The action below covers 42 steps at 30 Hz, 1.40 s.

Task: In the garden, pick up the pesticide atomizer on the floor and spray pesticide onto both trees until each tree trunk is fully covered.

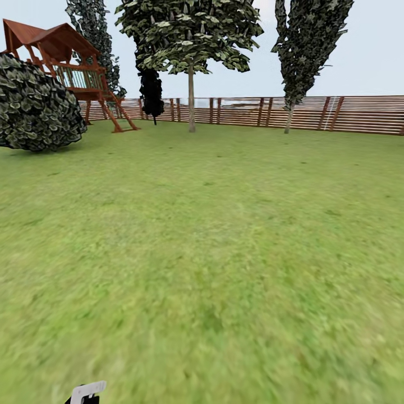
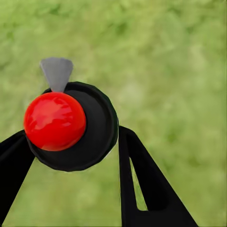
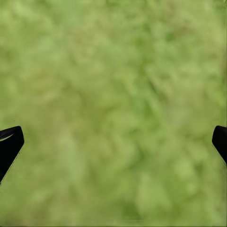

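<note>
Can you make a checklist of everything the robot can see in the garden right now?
Surface: grass lawn, bare in front of the robot.
Job's things: atomizer, black with a red ball top and grey nozzle, held between the left gripper's fingers; tree with a straight trunk far off by the fence.
Clutter: nothing seen.
Grippers: left gripper shut on the atomizer; right gripper open over grass, holding nothing.
Cables: nothing seen.
Surroundings: slat fence, wooden playhouse, round bush, dark narrow trees, pale sky.
</note>
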Available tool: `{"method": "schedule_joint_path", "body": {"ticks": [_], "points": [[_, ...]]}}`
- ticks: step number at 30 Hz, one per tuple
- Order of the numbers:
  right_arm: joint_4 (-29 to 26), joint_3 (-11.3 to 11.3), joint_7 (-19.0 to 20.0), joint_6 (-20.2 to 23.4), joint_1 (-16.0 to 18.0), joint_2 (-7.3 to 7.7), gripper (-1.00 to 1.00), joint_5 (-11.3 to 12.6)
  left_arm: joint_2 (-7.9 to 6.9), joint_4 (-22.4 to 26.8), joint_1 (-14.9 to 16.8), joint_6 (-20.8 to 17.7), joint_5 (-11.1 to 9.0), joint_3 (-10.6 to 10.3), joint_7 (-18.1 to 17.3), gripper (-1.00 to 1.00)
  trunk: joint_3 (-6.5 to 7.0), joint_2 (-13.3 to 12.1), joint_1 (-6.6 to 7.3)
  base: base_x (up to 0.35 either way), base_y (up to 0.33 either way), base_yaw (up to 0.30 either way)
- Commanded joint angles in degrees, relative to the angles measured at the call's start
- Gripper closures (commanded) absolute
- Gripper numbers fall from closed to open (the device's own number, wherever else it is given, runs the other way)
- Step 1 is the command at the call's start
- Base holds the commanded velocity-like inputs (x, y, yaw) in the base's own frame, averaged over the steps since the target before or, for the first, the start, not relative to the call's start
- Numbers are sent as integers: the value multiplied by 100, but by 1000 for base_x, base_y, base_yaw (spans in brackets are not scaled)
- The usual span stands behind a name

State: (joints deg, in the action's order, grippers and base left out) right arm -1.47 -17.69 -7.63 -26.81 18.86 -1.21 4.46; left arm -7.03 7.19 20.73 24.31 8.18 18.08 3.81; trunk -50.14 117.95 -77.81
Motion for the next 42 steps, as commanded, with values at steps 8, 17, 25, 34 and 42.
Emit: {"method": "schedule_joint_path", "body": {"ticks": [8, 17, 25, 34, 42], "points": [[6, -50, -19, -17, 4, -2, -100, 46, 2, -7, 2, 21, 61, 20, 32, 100, -5, 2, -3, 340, 0, 0], [6, -50, -19, -17, 4, -2, -100, 46, 0, -7, 4, 21, 61, 20, 32, 100, -5, 2, -3, 340, 0, 0], [6, -50, -19, -17, 4, -2, -100, 46, 0, -7, 2, 21, 61, 20, 32, 100, -5, 2, -3, 339, 0, 0], [6, -50, -19, -17, 4, -2, -100, 46, 0, -7, 2, 21, 61, 20, 32, 100, -5, 2, -3, 340, 0, 0], [6, -50, -19, -17, 4, -2, -100, 46, 0, -7, 5, 19, 61, 20, 32, 100, -5, 2, -3, 340, 0, 0]]}}
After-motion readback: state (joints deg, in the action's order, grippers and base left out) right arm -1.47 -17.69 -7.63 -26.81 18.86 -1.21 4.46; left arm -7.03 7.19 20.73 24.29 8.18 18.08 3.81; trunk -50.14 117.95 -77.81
